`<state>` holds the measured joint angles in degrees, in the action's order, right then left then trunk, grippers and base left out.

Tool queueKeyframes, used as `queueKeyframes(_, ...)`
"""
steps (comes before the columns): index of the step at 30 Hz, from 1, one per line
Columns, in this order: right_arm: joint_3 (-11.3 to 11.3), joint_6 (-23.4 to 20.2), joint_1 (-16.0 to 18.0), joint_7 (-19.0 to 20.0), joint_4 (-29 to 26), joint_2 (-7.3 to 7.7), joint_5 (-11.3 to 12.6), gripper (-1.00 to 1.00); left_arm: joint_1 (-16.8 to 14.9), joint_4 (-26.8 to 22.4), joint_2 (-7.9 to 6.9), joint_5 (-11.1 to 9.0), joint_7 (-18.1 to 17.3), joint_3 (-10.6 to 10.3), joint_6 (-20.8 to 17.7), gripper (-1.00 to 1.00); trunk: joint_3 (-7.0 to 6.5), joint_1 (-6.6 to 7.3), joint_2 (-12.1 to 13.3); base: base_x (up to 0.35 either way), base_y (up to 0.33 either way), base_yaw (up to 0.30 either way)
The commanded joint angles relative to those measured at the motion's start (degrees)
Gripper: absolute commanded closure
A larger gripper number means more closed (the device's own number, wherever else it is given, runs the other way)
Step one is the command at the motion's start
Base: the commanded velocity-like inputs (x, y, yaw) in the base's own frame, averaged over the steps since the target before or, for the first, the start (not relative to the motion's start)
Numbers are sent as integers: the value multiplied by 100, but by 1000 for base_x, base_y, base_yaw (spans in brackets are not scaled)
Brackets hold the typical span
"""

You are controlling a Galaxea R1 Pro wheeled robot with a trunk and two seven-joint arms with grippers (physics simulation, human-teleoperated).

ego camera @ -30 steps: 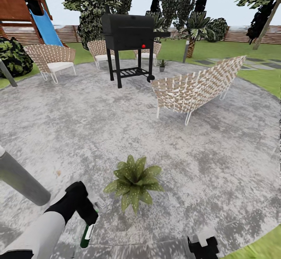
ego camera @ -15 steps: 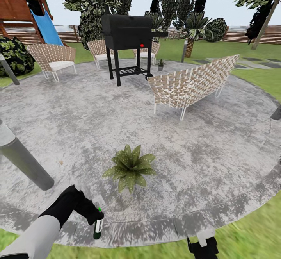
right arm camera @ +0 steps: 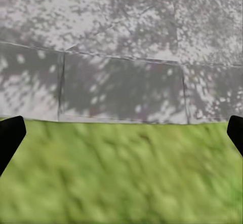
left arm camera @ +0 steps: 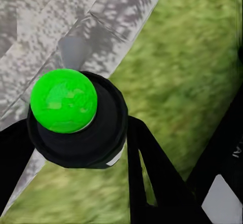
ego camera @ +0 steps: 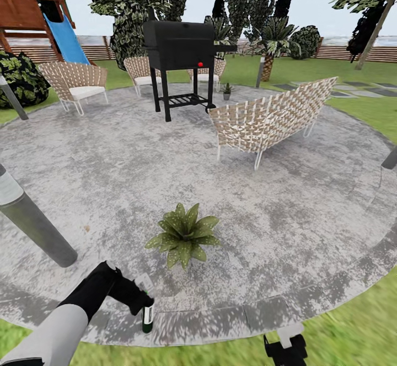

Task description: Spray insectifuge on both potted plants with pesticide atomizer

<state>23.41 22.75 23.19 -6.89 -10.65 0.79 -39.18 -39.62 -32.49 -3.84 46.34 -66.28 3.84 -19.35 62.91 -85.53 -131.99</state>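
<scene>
- Atomizer status: we held the pesticide atomizer (ego camera: 147,318) clamped in the left gripper (ego camera: 144,306), at the near edge of the patio (ego camera: 309,217) where stone met lawn (ego camera: 353,333).
- We judged the hold purposeful: the bottle hung near-upright, just short of the nearest potted plant (ego camera: 183,234), which would suit bringing the nozzle to bear on the leaves.
- In the left wrist view the atomizer's green tip (left arm camera: 64,100) appeared as a smooth, glossy dome seated on a round black collar, with the dark gripper fingers (left arm camera: 147,168) pressed against the bottle on either side.
- The right gripper (right arm camera: 121,133) held nothing; its two black fingertips stood wide apart at opposite edges of the right wrist view, over the patio rim and grass.
- The potted plant formed a low rosette of broad, pointed, pale-speckled leaves, standing directly on the mottled grey stone.
- A second small plant (ego camera: 226,90) stood far off, beside the black grill (ego camera: 181,51), too small to identify with certainty.
- Woven wicker chairs (ego camera: 270,120) ringed the patio; a plain grey bollard (ego camera: 30,219) rose close to the left arm.
</scene>
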Motion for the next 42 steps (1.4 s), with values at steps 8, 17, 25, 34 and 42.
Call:
queueKeyframes(8, -42, 12, 10, 1579, -1236, 44, -380, -100, -2, 30, -2, -203, -29, 29, 219, 100, 5, 1, -2, 0, 0, 0)
queueKeyframes(17, -192, -24, 834, 4874, -1872, -19, -1517, -100, -72, 234, 8, 149, -51, -338, 838, 100, 5, 1, -2, 0, 0, 0)
queueKeyframes(25, -214, -11, 1197, 5741, -1855, -506, -1559, 100, -64, 243, 345, 692, -38, -749, 777, 100, 5, 1, -2, 0, 0, 0)
queueKeyframes(34, -1219, -17, 1197, 5726, -1849, -867, -1549, 100, -46, 243, 521, 691, -34, -760, 775, 100, 5, 1, -2, 0, 0, 0)
queueKeyframes(42, -1234, -17, 1197, 5734, -1885, -1079, -1544, 100, -24, 260, 582, 915, 355, -742, 775, 100, 5, 1, -2, 0, 0, 0)
